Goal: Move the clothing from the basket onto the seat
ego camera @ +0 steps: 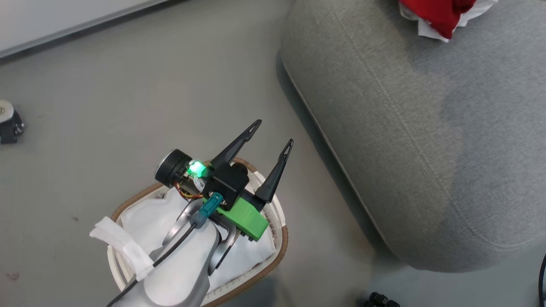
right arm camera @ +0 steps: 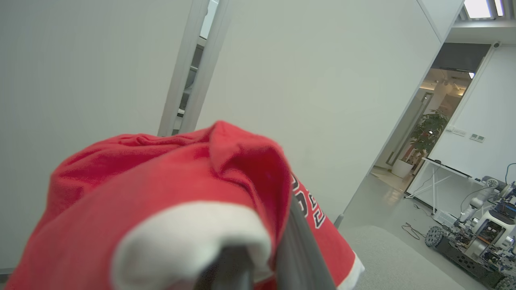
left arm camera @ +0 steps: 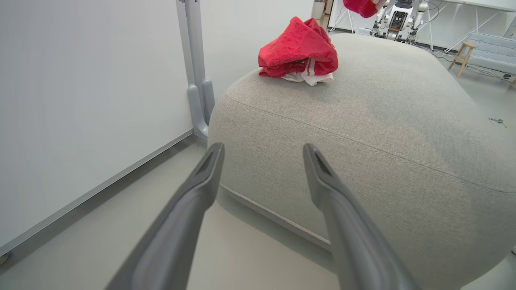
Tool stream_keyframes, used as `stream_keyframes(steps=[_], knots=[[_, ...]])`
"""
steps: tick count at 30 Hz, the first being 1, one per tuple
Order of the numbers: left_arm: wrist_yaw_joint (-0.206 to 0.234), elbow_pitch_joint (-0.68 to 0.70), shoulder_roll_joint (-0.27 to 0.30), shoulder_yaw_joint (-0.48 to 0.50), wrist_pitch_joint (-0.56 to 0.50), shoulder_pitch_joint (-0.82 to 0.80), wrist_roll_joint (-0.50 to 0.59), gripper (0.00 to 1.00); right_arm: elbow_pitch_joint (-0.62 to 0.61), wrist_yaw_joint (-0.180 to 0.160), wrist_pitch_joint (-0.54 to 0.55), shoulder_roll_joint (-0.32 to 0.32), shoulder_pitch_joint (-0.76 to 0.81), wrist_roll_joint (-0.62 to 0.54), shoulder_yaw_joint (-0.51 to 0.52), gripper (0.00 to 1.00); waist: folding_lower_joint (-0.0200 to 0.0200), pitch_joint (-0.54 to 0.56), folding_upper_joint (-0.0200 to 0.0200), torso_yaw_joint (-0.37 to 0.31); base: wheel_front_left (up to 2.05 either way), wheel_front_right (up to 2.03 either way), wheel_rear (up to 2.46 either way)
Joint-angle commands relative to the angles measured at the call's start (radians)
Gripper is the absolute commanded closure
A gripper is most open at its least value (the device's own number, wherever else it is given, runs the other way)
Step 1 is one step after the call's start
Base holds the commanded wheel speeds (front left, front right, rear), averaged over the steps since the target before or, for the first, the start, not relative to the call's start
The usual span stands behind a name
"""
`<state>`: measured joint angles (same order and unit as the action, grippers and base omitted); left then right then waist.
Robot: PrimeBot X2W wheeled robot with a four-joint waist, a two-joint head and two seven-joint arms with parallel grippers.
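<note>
Red jersey (right arm camera: 161, 201) mostly hides the right end effector (right arm camera: 264, 245) gripping it; left end effector (left arm camera: 262, 152) gapes empty.

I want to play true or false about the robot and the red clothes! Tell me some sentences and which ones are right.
1. The left tool is open and holds nothing. True.
2. Red clothes fill the basket. False: what shows inside it is a white liner.
3. A red pile of clothes lies on the grey seat. True.
4. The right tool is empty. False: a red jersey with white trim is draped over it.
5. The basket stands on the seat. False: it stands on the floor beside the seat.
</note>
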<state>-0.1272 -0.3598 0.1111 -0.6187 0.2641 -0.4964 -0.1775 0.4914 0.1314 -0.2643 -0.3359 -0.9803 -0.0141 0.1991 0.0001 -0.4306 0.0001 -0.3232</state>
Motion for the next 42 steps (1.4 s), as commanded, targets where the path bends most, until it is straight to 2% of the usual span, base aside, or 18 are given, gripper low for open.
stream_keyframes(steps=[1,5,10,15,18,19,21,22,23,24,29,34,42], knots=[[-0.002,0.006,0.011,-0.001,0.0,-0.028,0.009,0.0,0.041,-0.001,0.002,-0.023,-0.056,0.033,0.027,1.0,-0.0001,-0.122,-0.0001,0.088,0.0,0.0,0.0],[-0.002,0.016,0.019,-0.01,0.0,-0.069,0.027,0.0,0.154,-0.001,0.003,-0.075,-0.169,0.053,0.076,1.0,-0.0001,-0.19,-0.0001,0.12,0.0,0.0,0.0],[-0.002,0.02,0.018,-0.018,0.0,-0.108,0.04,0.0,0.277,-0.001,0.0,-0.1,-0.193,-0.016,0.094,1.0,-0.0001,-0.238,-0.0001,0.144,0.0,0.0,0.0],[0.007,0.021,0.014,-0.015,0.0,-0.126,0.039,0.0,0.326,-0.001,-0.001,-0.049,-0.126,-0.051,0.135,1.0,-0.0001,-0.255,-0.0001,0.149,0.0,0.0,0.0],[0.011,0.02,0.021,-0.011,0.0,-0.127,0.036,0.0,0.327,-0.001,-0.002,-0.016,-0.089,-0.031,0.18,1.0,-0.0001,-0.253,-0.0001,0.143,0.0,0.0,0.0],[0.013,0.019,0.023,-0.008,0.0,-0.123,0.033,0.0,0.322,-0.001,-0.002,-0.004,-0.076,-0.023,0.189,0.9,-0.0001,-0.251,-0.0001,0.14,0.0,0.0,0.0],[0.016,0.018,0.028,-0.003,0.0,-0.112,0.025,0.0,0.305,-0.001,-0.001,0.014,-0.049,-0.016,0.197,0.62,-0.0001,-0.245,-0.0001,0.132,0.0,0.0,0.0],[0.019,0.017,0.03,0.0,0.0,-0.105,0.024,0.0,0.295,-0.001,-0.001,0.021,-0.035,-0.013,0.195,0.44,-0.0001,-0.242,-0.0001,0.127,0.0,0.0,0.0],[0.02,0.016,0.032,0.001,0.0,-0.099,0.023,0.0,0.288,-0.001,0.0,0.026,-0.023,-0.008,0.195,0.08,-0.0001,-0.238,-0.0001,0.123,0.0,0.0,0.0],[0.022,0.015,0.035,0.003,0.0,-0.093,0.023,0.0,0.279,-0.001,0.0,0.031,-0.011,-0.003,0.194,0.0,-0.0001,-0.234,-0.0001,0.12,0.0,0.0,0.0],[0.026,-0.002,0.038,0.013,0.0,-0.074,0.009,0.0,0.243,-0.001,-0.001,0.047,0.058,0.026,0.163,0.0,-0.0001,-0.196,-0.0001,0.102,0.0,0.0,0.0],[0.032,0.0,0.022,0.03,0.0,-0.045,-0.014,0.0,0.22,-0.001,-0.001,0.033,0.151,0.029,0.08,0.0,-0.0001,-0.124,-0.0001,0.098,0.0,0.0,0.0],[0.044,0.016,0.005,0.088,0.0,0.025,-0.041,0.0,0.206,-0.001,-0.001,0.026,0.26,0.05,-0.011,0.0,-0.0001,0.02,-0.0001,0.13,0.0,0.0,0.0]])
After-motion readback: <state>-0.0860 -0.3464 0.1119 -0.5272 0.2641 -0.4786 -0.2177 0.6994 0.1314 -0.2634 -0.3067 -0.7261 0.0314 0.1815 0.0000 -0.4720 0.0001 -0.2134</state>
